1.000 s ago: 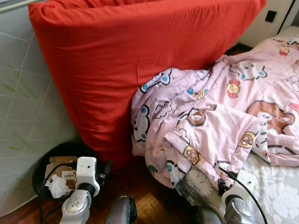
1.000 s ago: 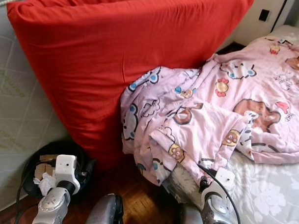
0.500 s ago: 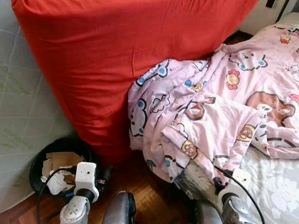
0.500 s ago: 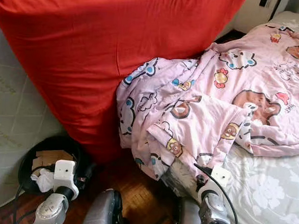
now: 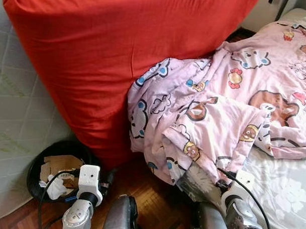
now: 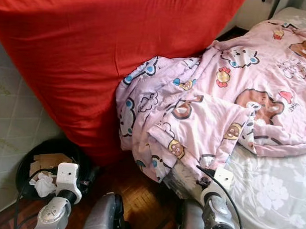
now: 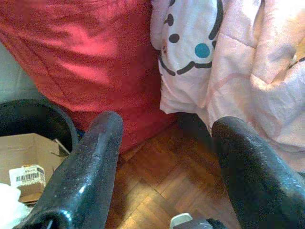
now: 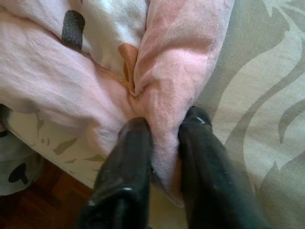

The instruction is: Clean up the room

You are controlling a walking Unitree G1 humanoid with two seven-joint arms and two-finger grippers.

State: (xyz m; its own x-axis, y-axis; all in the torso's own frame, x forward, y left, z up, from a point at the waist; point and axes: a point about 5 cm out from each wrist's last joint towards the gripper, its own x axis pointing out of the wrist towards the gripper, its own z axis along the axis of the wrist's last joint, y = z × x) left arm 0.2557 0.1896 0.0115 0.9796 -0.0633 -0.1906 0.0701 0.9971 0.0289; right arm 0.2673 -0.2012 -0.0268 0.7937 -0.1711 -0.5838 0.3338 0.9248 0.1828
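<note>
Now pink blanket (image 8: 162, 124) fold pinched between right fingers (image 8: 126, 167).

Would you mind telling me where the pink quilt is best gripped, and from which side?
Probably at the folded edge of the pink quilt hanging over the bed's near corner, approached from the floor side. The fabric doubles into a thin ridge there that two fingers can straddle. The right pincer is already shut on that fold; the left pincer hangs open above the parquet.
</note>
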